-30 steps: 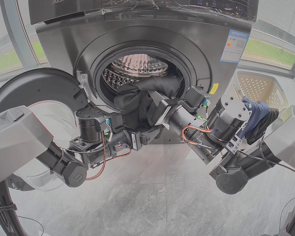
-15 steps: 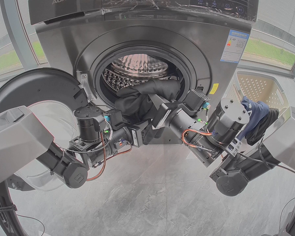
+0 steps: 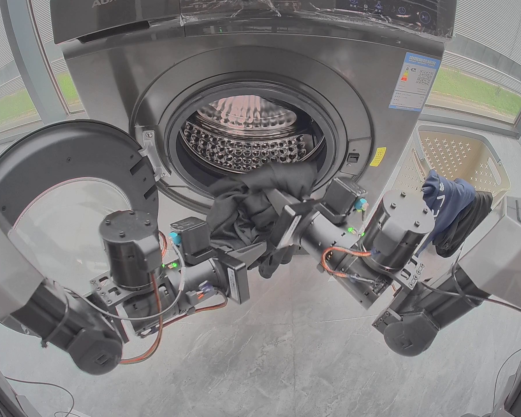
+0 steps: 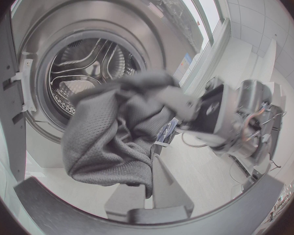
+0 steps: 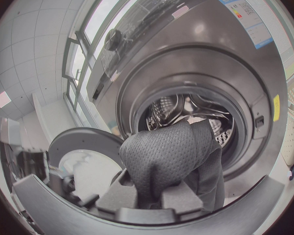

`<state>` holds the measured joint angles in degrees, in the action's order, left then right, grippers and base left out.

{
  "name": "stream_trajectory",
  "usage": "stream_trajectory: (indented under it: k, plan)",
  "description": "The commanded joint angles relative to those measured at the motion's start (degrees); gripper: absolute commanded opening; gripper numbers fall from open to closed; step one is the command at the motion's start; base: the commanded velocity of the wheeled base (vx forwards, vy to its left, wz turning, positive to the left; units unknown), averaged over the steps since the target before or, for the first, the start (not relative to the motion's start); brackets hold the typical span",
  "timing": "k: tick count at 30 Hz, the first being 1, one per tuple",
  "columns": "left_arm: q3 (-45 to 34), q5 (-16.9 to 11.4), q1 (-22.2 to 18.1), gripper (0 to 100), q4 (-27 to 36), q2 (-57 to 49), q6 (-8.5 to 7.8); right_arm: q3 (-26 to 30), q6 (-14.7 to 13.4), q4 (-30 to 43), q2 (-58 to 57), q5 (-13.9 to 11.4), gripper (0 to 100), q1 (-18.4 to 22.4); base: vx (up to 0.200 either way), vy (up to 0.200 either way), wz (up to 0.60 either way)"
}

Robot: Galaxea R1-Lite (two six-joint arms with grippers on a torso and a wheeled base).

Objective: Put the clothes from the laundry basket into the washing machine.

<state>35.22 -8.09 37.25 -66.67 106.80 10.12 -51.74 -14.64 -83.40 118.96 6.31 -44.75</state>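
Note:
A black mesh garment hangs in front of the washing machine's open drum, just below its rim and outside it. Both grippers hold the cloth. My left gripper grips its lower part from below left; in the left wrist view the garment droops between the fingers of that gripper. My right gripper is shut on the upper right part, and the cloth bulges over the gripper. The drum looks bare inside.
The round door stands swung open at the left, close to my left arm. A beige laundry basket stands right of the machine, with a blue garment and a dark one draped over its front rim. Grey tiled floor lies below.
The left arm has drawn back from the drum mouth, and the black garment has come out. The left arm has also moved higher and to the left.

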Motion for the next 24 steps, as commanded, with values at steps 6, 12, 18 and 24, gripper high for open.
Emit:
stream_trajectory:
  k: [6, 12, 18, 24]
  plan:
    - [-11.4, -0.61, 2.03, 0, -0.74, -13.64, -0.19, 10.43, 0.14, -3.26, -0.3, -0.07, 0, -2.36, 0.0, 0.0, 0.0]
    - [-14.48, -0.34, 1.42, 0, -5.49, -13.99, -0.1, 10.78, -0.04, -4.58, -0.39, -0.07, 100, -3.24, 0.0, 0.0, 0.0]
    - [-13.95, 0.18, -2.19, 0, -11.38, -12.06, -0.71, 15.35, -0.04, -4.06, -3.12, -0.07, 100, -2.8, 0.0, 0.0, 0.0]
    - [-10.7, 1.68, -3.42, 0, -11.55, -11.62, -0.54, 22.82, 0.05, -4.23, -3.82, -0.16, 100, -2.97, 0.0, 0.0, 0.0]
